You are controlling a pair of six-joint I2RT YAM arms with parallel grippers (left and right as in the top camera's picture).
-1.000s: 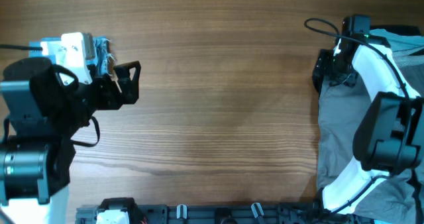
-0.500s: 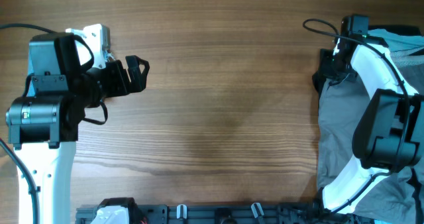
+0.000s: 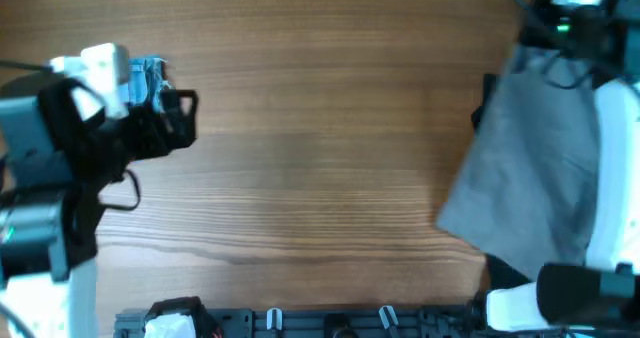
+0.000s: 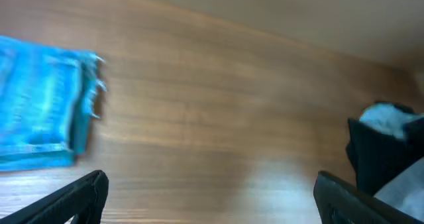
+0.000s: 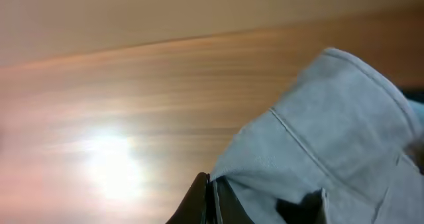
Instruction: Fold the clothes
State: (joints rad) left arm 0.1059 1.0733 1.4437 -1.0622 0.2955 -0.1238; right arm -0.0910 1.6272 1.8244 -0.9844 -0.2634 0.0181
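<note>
The grey shorts hang lifted at the right side of the table, one corner reaching out over the wood. In the right wrist view my right gripper is shut on an edge of the grey shorts, and a stitched seam shows on the cloth. From overhead the right arm is at the far right corner, its jaws hidden by the wrist. My left gripper is open at the left, over bare wood, with nothing between its fingers.
Folded light blue denim shorts lie at the far left, just behind the left gripper, and appear as denim in the left wrist view. A black garment shows beneath the grey cloth at the right. Brackets line the front edge.
The right gripper closed on the grey shorts and pulled them up and toward the far edge, so the cloth now hangs spread over the table. The left arm stayed at the left.
</note>
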